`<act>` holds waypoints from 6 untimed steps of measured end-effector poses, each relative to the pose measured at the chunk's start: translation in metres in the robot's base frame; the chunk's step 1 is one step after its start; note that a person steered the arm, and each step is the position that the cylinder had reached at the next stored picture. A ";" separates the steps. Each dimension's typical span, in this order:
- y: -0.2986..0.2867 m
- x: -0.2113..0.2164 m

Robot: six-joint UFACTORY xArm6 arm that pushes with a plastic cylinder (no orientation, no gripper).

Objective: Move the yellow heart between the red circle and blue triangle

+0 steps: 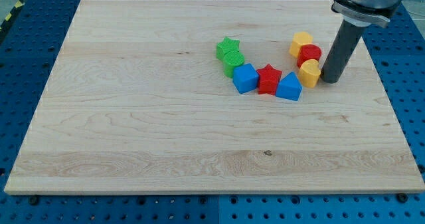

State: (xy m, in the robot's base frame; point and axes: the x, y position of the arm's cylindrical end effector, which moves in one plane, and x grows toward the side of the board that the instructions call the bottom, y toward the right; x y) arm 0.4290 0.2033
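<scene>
The yellow heart [309, 72] lies at the view's right of centre, touching the red circle [309, 53] above it and close to the blue triangle [289, 86] at its lower left. My tip [330, 80] stands right against the heart's right side. A yellow hexagon-like block [300, 44] sits just above the red circle.
A red star [269, 79] and a blue cube [246, 78] lie in a row left of the blue triangle. A green star [229, 48] and a green round block [234, 62] sit above the cube. The wooden board [133, 117] has its right edge near my rod.
</scene>
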 end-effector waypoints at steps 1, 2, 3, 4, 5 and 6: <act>-0.006 0.008; -0.006 0.011; -0.005 0.011; 0.008 0.008; 0.007 -0.013; 0.007 -0.018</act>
State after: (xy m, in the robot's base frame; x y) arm 0.4110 0.2098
